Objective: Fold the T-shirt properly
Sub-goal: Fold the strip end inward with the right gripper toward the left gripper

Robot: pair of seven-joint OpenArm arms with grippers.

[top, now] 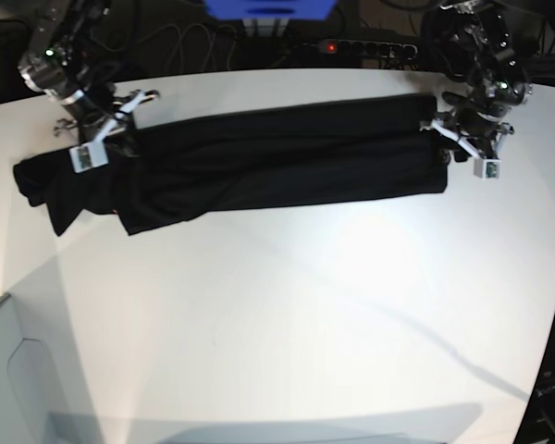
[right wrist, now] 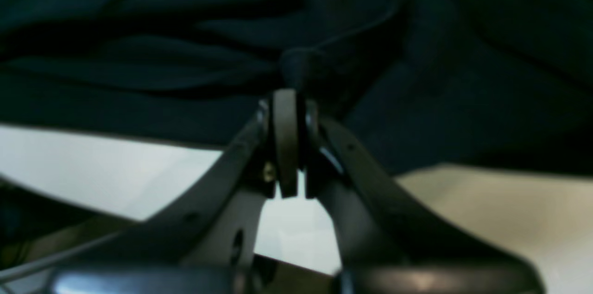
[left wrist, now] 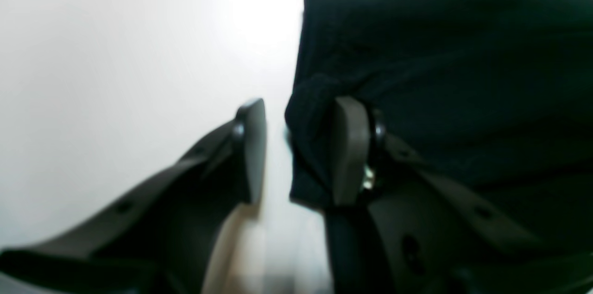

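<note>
The plain black, soft matte T-shirt lies as a long folded band across the white counter. At its sleeve end, the right pincer pinches bunched fabric. At its hem end, the left pincer stands partly open, one finger touching cloth.
</note>
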